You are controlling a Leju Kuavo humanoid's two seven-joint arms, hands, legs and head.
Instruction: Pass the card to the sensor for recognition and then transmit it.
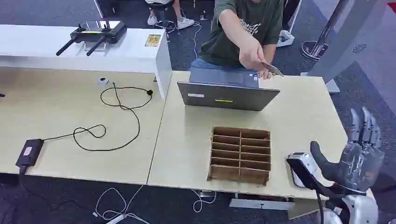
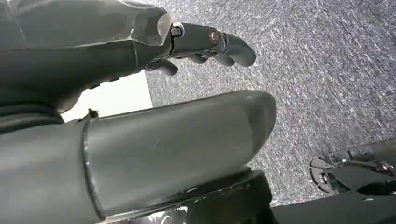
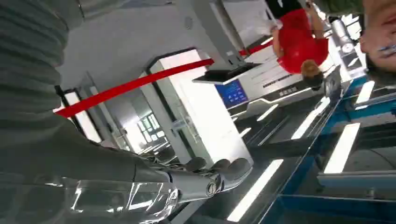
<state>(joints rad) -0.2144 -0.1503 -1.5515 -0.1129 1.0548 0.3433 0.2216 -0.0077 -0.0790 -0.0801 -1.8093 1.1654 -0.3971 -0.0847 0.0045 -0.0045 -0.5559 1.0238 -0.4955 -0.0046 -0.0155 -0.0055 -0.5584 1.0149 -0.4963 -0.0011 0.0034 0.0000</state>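
Spanning most of the head view, the pale desk (image 1: pixel 303 116) carries everything, with a raised white shelf (image 1: pixel 70 51) at its back left. A person (image 1: pixel 243 28) sits behind it, arm stretched over the laptop (image 1: pixel 229 95), holding the card (image 1: pixel 272 69) out above the far edge, apparently offering it toward the robot. The brown cardboard divider tray (image 1: pixel 240 154) lies near the front, probably meant as the card's final slot. The right hand (image 1: pixel 357 156) is raised at the desk's right front corner, fingers upright and spread, thumb out, holding nothing; that pose looks ready to receive. Beside its thumb sits the small white-and-black sensor (image 1: pixel 301 168), partly covered, so its reading face is hard to make out. The left hand (image 2: pixel 205 44) hangs over grey carpet with fingers loosely curled; whether they close fully I cannot tell, since the cover hides most of them.
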